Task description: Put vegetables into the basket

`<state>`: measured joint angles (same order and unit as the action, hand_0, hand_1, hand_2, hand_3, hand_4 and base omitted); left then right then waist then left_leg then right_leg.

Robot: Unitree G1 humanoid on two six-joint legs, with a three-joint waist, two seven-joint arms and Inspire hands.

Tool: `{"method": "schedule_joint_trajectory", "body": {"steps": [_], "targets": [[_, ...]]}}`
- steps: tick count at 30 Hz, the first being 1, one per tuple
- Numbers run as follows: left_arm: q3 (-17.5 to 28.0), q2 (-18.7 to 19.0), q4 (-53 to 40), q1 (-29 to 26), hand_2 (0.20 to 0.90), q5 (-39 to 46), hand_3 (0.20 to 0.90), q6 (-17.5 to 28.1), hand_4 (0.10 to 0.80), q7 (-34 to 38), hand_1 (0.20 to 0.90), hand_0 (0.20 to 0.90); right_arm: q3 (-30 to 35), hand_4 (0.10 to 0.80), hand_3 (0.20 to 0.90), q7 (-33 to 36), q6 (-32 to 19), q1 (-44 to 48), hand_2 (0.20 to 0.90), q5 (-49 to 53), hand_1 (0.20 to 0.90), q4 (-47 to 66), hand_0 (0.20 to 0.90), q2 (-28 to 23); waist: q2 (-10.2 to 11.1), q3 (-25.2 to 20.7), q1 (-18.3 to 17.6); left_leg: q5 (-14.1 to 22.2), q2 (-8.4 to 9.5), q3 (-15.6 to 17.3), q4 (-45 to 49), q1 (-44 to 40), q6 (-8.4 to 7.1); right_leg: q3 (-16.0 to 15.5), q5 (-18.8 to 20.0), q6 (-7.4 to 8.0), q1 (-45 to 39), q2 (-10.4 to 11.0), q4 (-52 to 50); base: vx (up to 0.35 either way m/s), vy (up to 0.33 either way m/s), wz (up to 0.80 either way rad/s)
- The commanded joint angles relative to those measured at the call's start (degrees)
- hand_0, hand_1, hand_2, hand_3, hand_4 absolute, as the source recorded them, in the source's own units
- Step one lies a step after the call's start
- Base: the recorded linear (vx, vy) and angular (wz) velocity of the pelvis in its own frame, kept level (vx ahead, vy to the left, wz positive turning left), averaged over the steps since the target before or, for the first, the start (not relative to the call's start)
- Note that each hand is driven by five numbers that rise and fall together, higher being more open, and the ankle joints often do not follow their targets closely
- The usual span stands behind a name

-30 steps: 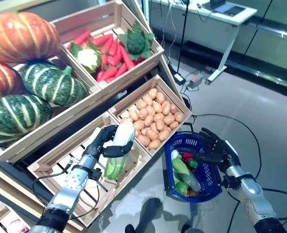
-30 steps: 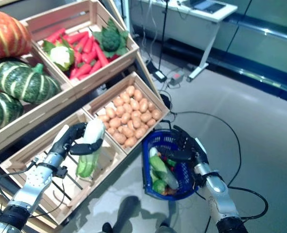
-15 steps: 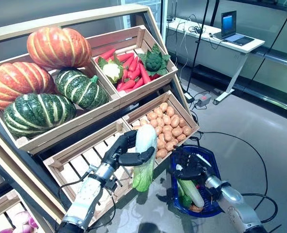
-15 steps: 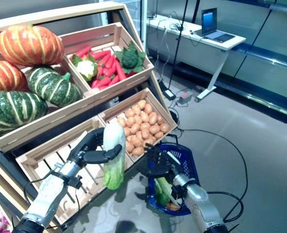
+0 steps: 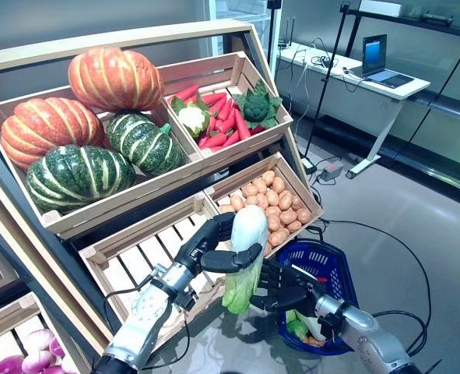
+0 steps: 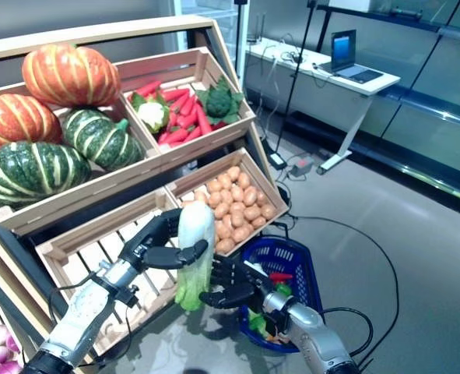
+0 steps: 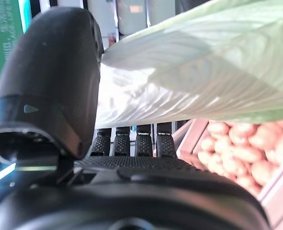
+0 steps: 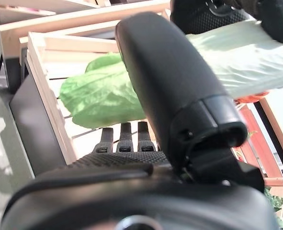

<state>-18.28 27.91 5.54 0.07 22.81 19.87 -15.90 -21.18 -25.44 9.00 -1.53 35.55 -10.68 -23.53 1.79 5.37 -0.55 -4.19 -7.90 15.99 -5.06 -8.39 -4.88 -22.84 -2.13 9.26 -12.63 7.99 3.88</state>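
Note:
My left hand [image 5: 208, 248] is shut on a long pale cabbage [image 5: 246, 251] with a white stalk and green leaves, held upright in front of the stand, just left of the blue basket [image 5: 345, 290]. In the left wrist view the thumb [image 7: 55, 81] presses the cabbage [image 7: 203, 72] against the fingers [image 7: 131, 143]. My right hand [image 5: 280, 287] is open, fingers spread, right beside the cabbage's leafy lower end and at the basket's left rim. The right wrist view shows the leaves [image 8: 98, 96] past its straight fingers [image 8: 124, 139]. Green vegetables [image 6: 257, 321] and a red one [image 6: 279, 276] lie in the basket.
The wooden stand's potato crate [image 5: 270, 196] sits just behind the basket. A slatted lower crate [image 5: 140, 265] lies under my left arm. A white desk with a laptop [image 5: 373, 74] stands at the back right. Grey floor [image 5: 416, 234] is open to the right.
The camera has tilted up. My left hand has carried the cabbage right, towards the basket. My right hand has moved from the basket's rim leftwards to the cabbage's lower end.

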Motion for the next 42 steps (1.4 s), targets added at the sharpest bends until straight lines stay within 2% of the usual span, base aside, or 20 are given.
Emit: {"method": "schedule_joint_trajectory", "body": {"steps": [1, 7, 16, 24, 30, 31, 32, 42], "targets": [[-0.3, -1.1, -5.6, -10.8, 0.3, 5.6, 0.3, 5.6, 0.4, -2.0, 0.3, 0.3, -1.4, 0.8, 0.9, -4.7, -2.2, 6.9, 0.9, 7.5, 0.9, 3.8, 0.9, 1.6, 0.3, -1.4, 0.6, 5.5, 0.26, 1.4, 0.1, -2.3, 0.58, 1.3, 3.2, -2.46, 1.7, 0.1, 1.1, 0.0, 0.0, 0.0], [-2.4, -2.4, -4.9, -11.5, 0.3, 8.2, 0.3, 5.4, 0.4, -3.6, 0.3, 0.3, -2.4, 0.8, 0.9, -2.3, -1.6, 9.9, 0.9, 12.9, 0.9, 0.3, 0.9, 4.7, 0.3, -1.7, 1.1, 5.7, 0.19, 1.4, 0.1, -2.7, 0.51, 1.3, 3.1, -2.51, 1.3, 0.1, 1.1, 0.0, 0.0, 0.0], [-5.4, -3.8, -4.6, -12.6, 0.3, 11.6, 0.3, 4.4, 0.4, -5.9, 0.3, 0.3, -3.7, 0.8, 0.9, 0.9, -0.7, 15.0, 0.9, 13.9, 0.9, -6.1, 0.9, 8.3, 0.3, -2.2, 2.0, 5.8, 0.22, 1.0, 0.1, -3.1, 0.53, 0.9, 3.1, -2.61, 0.8, 0.2, 1.1, 0.0, 0.0, 0.0], [-8.8, -5.4, -4.0, -13.3, 0.3, 15.0, 0.3, 3.0, 0.4, -7.9, 0.3, 0.3, -3.5, 0.8, 0.9, -0.6, 1.5, 18.9, 0.9, 22.0, 0.9, -10.9, 0.9, 11.9, 0.2, -2.6, 2.7, 6.0, 0.11, 0.5, 0.1, -3.1, 0.47, 0.7, 2.9, -2.7, 0.6, 0.2, 1.1, 0.007, 0.005, 0.04], [-9.6, -5.5, -3.9, -13.1, 0.3, 15.5, 0.3, 2.8, 0.4, -8.3, 0.3, 0.3, -3.1, 0.8, 0.9, -1.0, 0.9, 19.6, 0.9, 22.9, 0.9, -12.1, 0.9, 12.3, 0.2, -2.6, 2.9, 5.8, -0.03, 0.2, 0.1, -2.8, 0.4, 0.8, 2.9, -2.81, 0.8, 0.1, 1.1, 0.001, 0.003, 0.09], [-9.6, -5.4, -3.6, -12.9, 0.3, 15.6, 0.3, 3.0, 0.4, -8.5, 0.3, 0.3, -2.9, 0.753, 0.829, -1.2, 0.7, 19.4, 0.829, 23.9, 0.829, -12.3, 0.829, 12.2, 0.2, -2.6, 2.9, 5.8, -0.06, 0.2, 0.1, -2.8, 0.38, 0.8, 2.9, -2.81, 0.8, 0.1, 1.1, 0.0, 0.0, 0.0], [-9.5, -5.2, -3.6, -12.6, 0.3, 15.9, 0.3, 3.1, 0.4, -8.7, 0.3, 0.3, -2.4, 0.4, 0.3, -1.7, 0.6, 19.2, 0.3, 25.7, 0.3, -12.5, 0.3, 12.2, 0.2, -2.6, 2.9, 5.9, -0.11, 0.3, 0.1, -2.9, 0.38, 0.7, 2.9, -2.76, 0.7, 0.2, 1.1, 0.0, 0.0, 0.0], [-9.8, -4.6, -4.8, -12.3, 0.3, 15.8, 0.3, 1.6, 0.4, -9.1, 0.3, 0.3, -1.2, 0.4, 0.3, -1.5, -1.7, 17.9, 0.3, 27.7, 0.3, -13.1, 0.3, 12.4, -0.1, -2.2, 2.4, 6.0, -0.18, 0.6, 0.1, -3.0, 0.51, 1.5, 3.2, -2.69, 1.1, 0.1, 1.1, 0.0, 0.0, 0.0]]}}
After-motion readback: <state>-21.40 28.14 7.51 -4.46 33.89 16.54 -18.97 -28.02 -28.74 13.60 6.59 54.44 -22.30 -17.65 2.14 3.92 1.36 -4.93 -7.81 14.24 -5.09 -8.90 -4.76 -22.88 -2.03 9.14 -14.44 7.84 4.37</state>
